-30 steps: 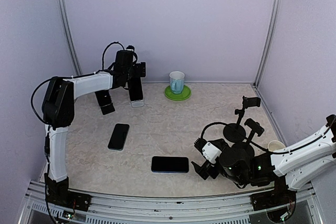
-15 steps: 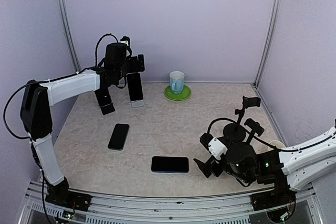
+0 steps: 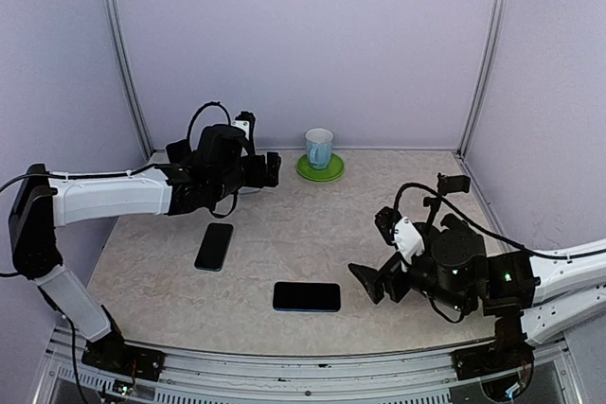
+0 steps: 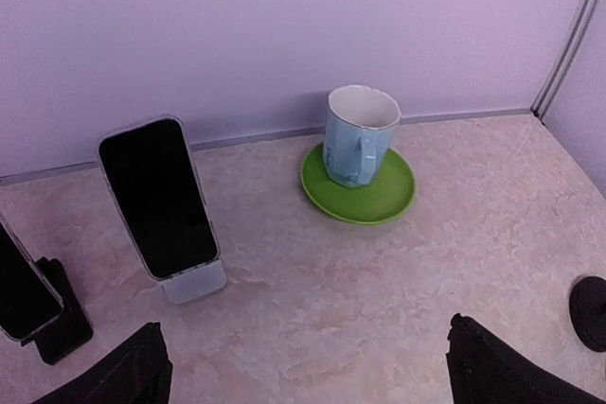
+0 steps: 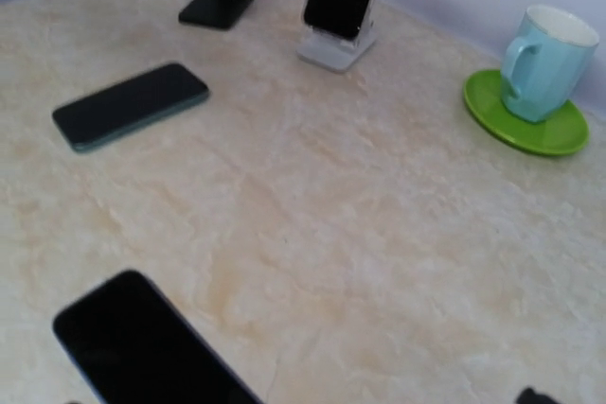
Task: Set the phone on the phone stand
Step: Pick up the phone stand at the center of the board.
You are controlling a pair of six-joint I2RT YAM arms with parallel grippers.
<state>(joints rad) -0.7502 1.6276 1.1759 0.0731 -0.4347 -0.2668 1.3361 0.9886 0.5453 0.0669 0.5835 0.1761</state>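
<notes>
The left pincer (image 3: 268,170), jaws apart, hangs near a propped phone (image 4: 156,198) that the top view hides; a swing could topple it. The loose phone (image 3: 306,296) lies flat on the table (image 3: 312,224), just beside the gaping right pincer (image 3: 372,283), and may skid when pinched. The right wrist view misses the phone stand (image 3: 453,184), which shows from overhead.

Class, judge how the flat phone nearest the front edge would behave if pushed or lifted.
The phone looks thin and rigid, so it probably slides rather than rolls. Lying flat on the table, its low edges likely leave little to grip. Its glossy face may be slippery.
</notes>
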